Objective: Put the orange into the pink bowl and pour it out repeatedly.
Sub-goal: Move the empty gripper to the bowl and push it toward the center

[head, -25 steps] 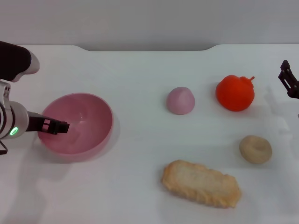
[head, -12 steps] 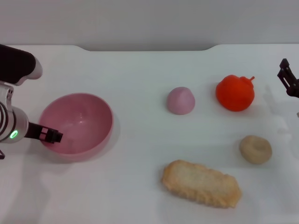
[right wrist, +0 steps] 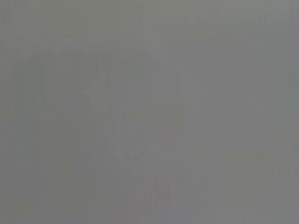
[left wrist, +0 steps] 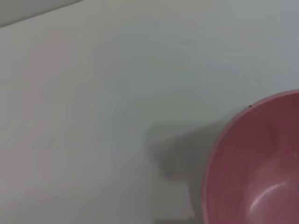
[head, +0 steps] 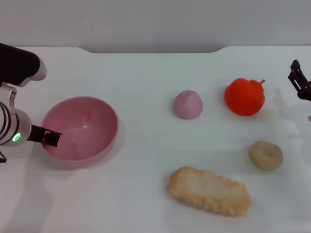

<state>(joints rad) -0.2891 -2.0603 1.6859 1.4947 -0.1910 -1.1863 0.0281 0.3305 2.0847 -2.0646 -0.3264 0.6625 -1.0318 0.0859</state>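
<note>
The pink bowl (head: 97, 124) stands upright and holds nothing, at the left of the white table; part of its rim and inside (left wrist: 254, 172) shows in the left wrist view. My left gripper (head: 49, 138) is at the bowl's near-left rim. Far across the table on the right lies the orange (head: 244, 96), red-orange with a small stem nub, and nothing touches it. My right gripper (head: 300, 83) hangs at the right edge of the head view, to the right of the orange and apart from it. The right wrist view shows only plain grey.
A small pale-pink dome (head: 188, 104) sits between bowl and orange. A beige round bun (head: 266, 155) and a long piece of bread (head: 210, 191) lie nearer the front right. The table's far edge (head: 155, 48) runs along the back.
My left gripper has drawn back to the left, from over the inside of the bowl to its left rim. The bowl, the orange and the right arm have stayed put.
</note>
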